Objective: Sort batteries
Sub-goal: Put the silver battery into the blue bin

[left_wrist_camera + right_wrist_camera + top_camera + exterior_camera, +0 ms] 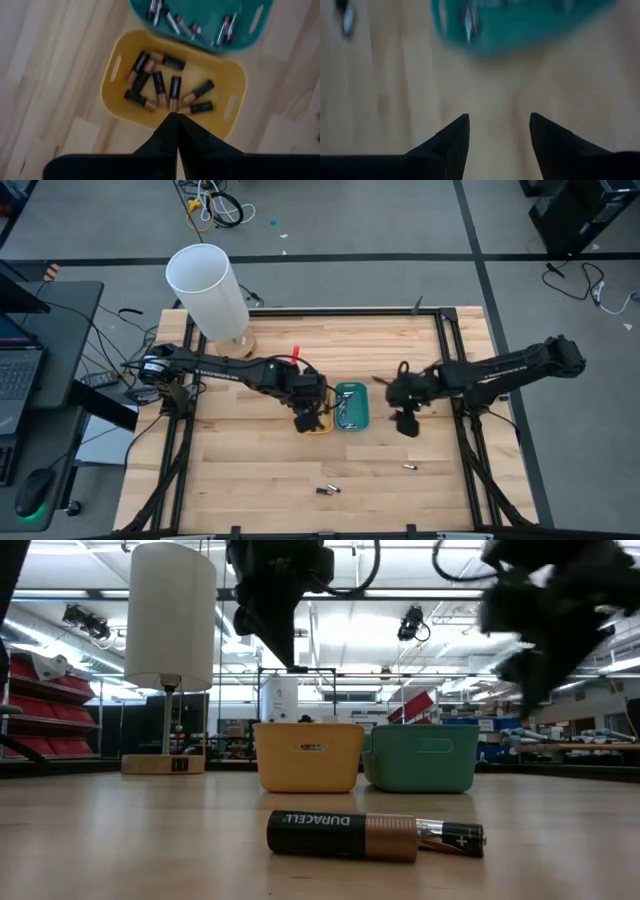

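Desk [250, 470]: pale wood planks, smooth, matt. Yellow tray [120, 55], teal tray [418, 758]: smooth plastic, slight sheen. Batteries [165, 92]: glossy black-and-copper wrap; silvery metal ends. Lamp shade [208, 288]: matt white. Claw fingers [447, 145]: matt black.

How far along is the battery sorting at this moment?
Mostly done: the yellow tray holds about eight larger batteries, and slimmer cells lie in the teal tray. Nothing is in hand: the left gripper hovers shut over the yellow tray; the right gripper, beside the teal tray, has empty open jaws. Left: loose batteries near the table's front edge and one more to their right.
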Robot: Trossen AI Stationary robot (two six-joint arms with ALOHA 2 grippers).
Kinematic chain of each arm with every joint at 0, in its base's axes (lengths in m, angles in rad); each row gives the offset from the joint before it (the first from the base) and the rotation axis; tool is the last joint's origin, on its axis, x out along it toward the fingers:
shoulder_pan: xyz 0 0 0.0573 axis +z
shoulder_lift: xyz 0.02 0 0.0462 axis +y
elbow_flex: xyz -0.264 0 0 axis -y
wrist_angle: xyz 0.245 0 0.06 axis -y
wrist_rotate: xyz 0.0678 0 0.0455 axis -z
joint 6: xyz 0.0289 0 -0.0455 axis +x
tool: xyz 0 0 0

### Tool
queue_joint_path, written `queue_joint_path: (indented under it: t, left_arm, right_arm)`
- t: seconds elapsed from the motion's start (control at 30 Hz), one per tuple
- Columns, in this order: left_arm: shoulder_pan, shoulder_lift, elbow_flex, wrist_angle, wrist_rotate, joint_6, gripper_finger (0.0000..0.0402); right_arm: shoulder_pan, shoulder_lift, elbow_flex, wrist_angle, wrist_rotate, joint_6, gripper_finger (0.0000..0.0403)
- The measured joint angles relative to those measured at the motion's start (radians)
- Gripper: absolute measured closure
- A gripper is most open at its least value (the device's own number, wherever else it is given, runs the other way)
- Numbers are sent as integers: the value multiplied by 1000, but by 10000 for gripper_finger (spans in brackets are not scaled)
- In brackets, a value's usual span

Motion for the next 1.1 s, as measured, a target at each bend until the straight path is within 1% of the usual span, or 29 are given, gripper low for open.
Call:
queue_joint_path:
  t: [0.07, 0.13, 0.2, 0.3, 0.37, 0.5, 0.57, 0.67, 0.83, 0.97, 1.1]
  left_arm:
    - [1, 0, 0, -43, 10, 3, 384]
    - [0, 0, 0, -64, 12, 6, 384]
    - [-10, 0, 0, -50, 13, 21, 384]
    - [-36, 0, 0, -25, 13, 50, 384]
    - [-56, 0, 0, -27, 14, 56, 385]
    - [-87, 0, 0, -25, 6, 75, 385]
    - [-98, 0, 0, -23, 1, 80, 385]
    - [-112, 0, 0, -14, 1, 103, 385]
    - [-136, 0, 0, 67, 11, 181, 385]
    - [-155, 0, 0, 115, 16, 184, 385]
    - [-166, 0, 0, 114, 16, 183, 385]
  right_arm:
    - [56, -1, 0, -108, -51, 95, 211]
    - [135, -1, -1, -172, -77, 162, 211]
    - [220, -1, -1, -155, -84, 212, 211]
    - [328, 1, -1, -72, -84, 317, 211]
    - [395, 1, -1, -22, -55, 396, 211]
    - [513, 16, 0, 29, 66, 522, 211]
    - [551, 48, 0, 29, 90, 583, 211]
    - [599, 120, 0, 41, 91, 632, 211]
    - [669, 230, 0, 131, 98, 611, 211]
    - [690, 300, 0, 134, 122, 612, 216]
    - [694, 376, 6, 138, 129, 606, 235]
